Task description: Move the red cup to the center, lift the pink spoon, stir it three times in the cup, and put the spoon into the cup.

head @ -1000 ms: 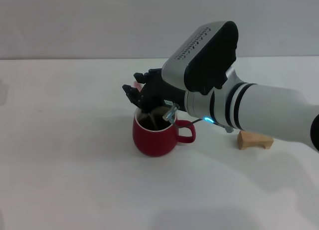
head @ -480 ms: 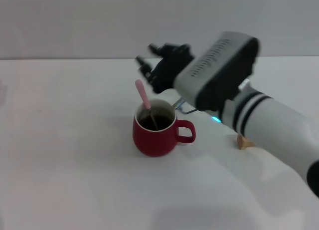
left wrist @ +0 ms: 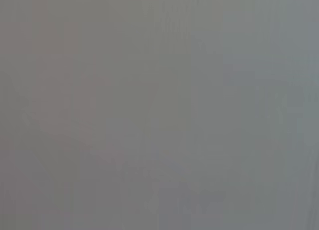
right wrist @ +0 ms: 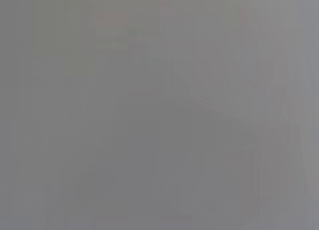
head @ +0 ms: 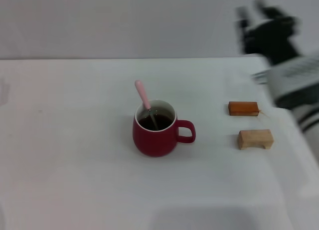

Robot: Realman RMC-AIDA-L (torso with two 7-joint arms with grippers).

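Nearest the camera, bare white counter [head: 75, 190], and on it, about the middle, the red cup [head: 154, 130] stands upright with its loop handle turned to the robot's right and dark liquid inside. The pink spoon [head: 146, 101] sits in the cup, metal end down in the drink, pink handle leaning on the far-left rim, which I judge is what props it. Farther right, well apart from the cup, lie a light wooden block [head: 255, 139] and behind it an orange-brown block [head: 243, 108]. Farthest off, the right gripper [head: 266, 28] is raised at the far right, holding nothing; how wide its fingers stand I cannot tell. The left gripper is out of view, both wrist views show only grey, and no writing is readable.
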